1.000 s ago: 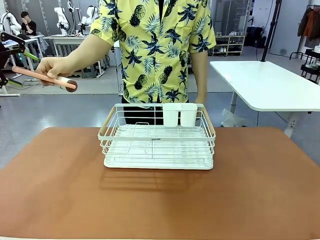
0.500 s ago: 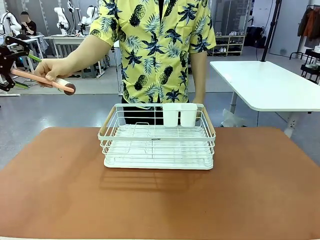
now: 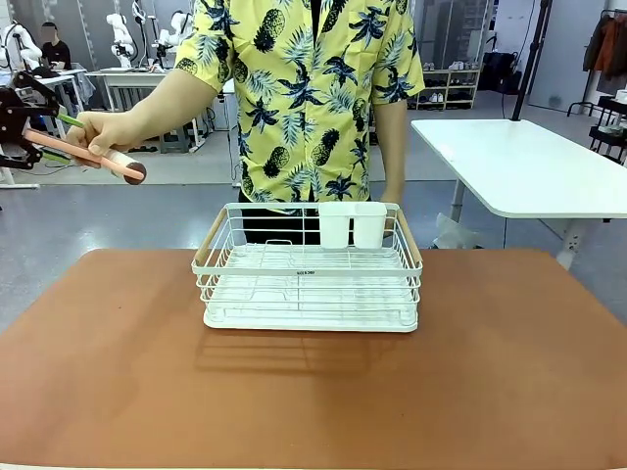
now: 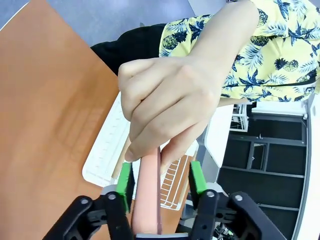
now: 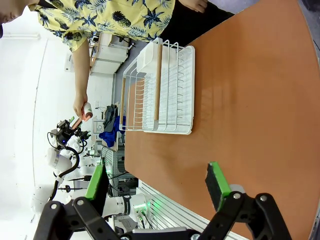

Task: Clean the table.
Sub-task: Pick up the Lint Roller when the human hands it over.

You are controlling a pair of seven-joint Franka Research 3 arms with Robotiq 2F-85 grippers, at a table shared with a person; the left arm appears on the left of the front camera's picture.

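Left of the rack (image 3: pixel 309 274): handover. Left gripper (image 4: pixel 161 180) part-open astride pink handle (image 4: pixel 146 195), unclamped; person's hand (image 4: pixel 170 105) holds it. Next: clamp. Right gripper (image 5: pixel 157 184) wide open, empty.

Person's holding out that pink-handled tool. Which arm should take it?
Left. The left gripper straddles the pink handle beside the person's hand; the right gripper hangs open over the table, far off.

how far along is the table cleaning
Barely begun. Done: nothing visible yet. In hand: the person's hand holds a pink-handled tool between the pads of the left gripper, which have not clamped it. The right gripper hangs open over the table. Left: take the tool and wipe the table, where a white rack stands.
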